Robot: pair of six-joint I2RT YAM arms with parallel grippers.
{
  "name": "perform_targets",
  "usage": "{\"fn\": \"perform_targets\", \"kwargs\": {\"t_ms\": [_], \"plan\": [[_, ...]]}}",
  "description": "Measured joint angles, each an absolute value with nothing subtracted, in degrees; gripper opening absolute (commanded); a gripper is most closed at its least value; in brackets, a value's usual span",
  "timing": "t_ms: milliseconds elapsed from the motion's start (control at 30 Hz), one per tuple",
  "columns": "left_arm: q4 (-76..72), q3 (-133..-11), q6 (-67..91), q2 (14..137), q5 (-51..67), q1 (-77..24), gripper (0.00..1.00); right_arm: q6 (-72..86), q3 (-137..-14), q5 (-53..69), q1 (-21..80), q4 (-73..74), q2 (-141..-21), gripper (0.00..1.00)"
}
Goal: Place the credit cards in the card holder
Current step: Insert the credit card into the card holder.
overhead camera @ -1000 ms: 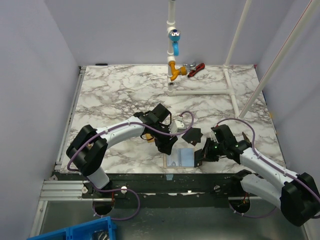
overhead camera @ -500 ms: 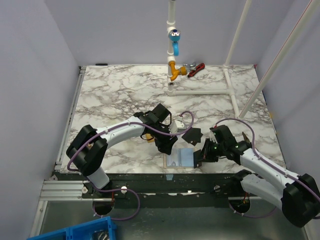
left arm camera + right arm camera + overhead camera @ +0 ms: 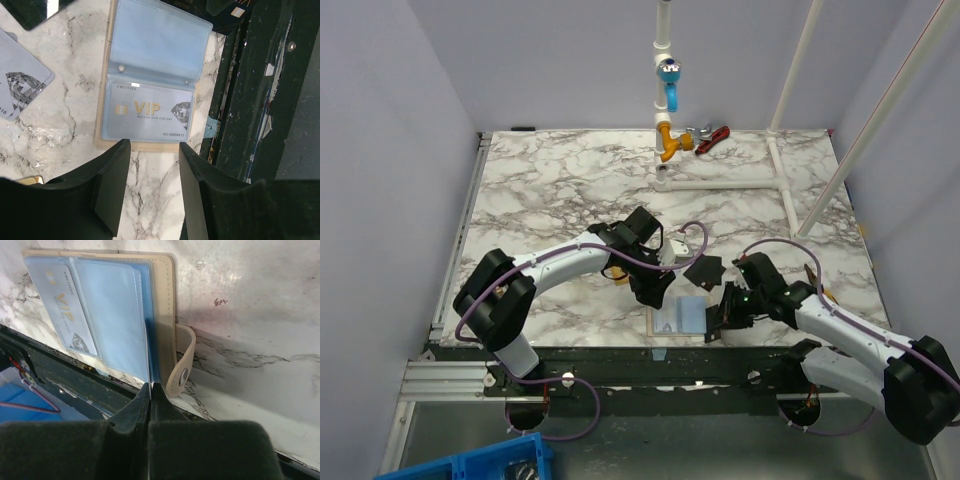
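right gripper point(image 3: 718, 322) has edged left, pinched closed on a black card at the right edge of the card holder point(image 3: 165, 300); left gripper point(image 3: 152, 155) half spread, empty; move that black card left so it can slide into the holder's sleeve.

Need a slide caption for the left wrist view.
Left hand open at the holder's edge, VIP card sleeved inside, silver card loose on the marble.
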State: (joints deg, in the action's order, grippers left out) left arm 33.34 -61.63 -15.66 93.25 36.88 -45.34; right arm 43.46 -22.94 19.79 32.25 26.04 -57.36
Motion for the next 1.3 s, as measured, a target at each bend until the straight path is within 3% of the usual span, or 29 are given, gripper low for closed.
{"fn": "perform_targets", "kwargs": {"t_ms": [1000, 1300], "plan": [[35.62, -62.67, -16.78, 93.25, 37.21, -44.40, 0.44, 43.40, -27.27, 22.46, 35.03, 24.49, -56.84, 0.01], [39.00, -62.78, -22.57, 89.43, 41.52, -43.62, 0.46, 43.92, -31.16, 25.50, 43.66, 12.71, -71.29, 0.01]]}}
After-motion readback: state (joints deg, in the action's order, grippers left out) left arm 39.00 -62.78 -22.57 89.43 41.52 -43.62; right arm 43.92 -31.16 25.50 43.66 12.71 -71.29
